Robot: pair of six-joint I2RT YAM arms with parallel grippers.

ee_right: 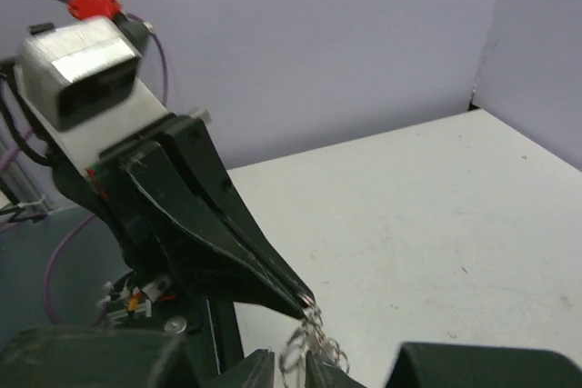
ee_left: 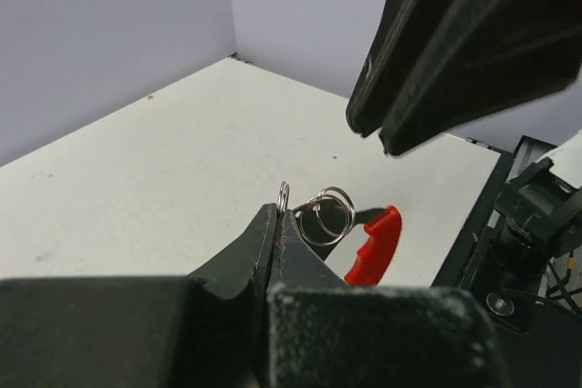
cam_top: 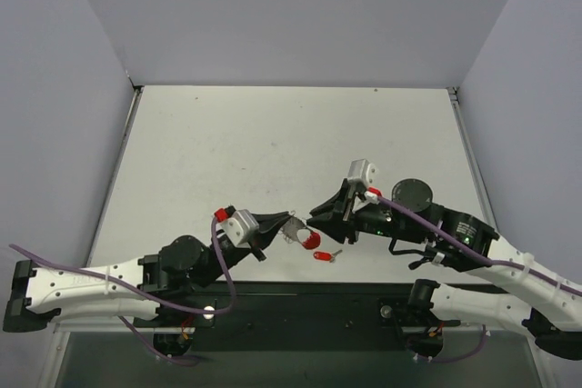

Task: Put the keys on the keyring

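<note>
— At lower centre of the top view, what does the left gripper hold?
— Its jaws are clamped on one wire ring of the keyring. In the left wrist view, that ring's edge stands up out of the closed tips. The other rings hang just past the tips, right of centre. The red clip sits beyond them at lower right.
— Does the clip rest on the table?
— Cannot tell. In the top view it lies just right of and below the left tips. No view shows contact.
— State of the right gripper?
— Its jaws are parted by a narrow gap and grasp nothing. Its tips point left toward the left gripper's tips, near them but apart. In the left wrist view it fills the upper right, above the rings and apart from them. In the right wrist view the rings show at bottom centre, in line with that gap.
— Location of the key?
— On the table at lower centre of the top view, just below and right of the clip. No gripper touches it. A small silver piece adjoins its right end.
</note>
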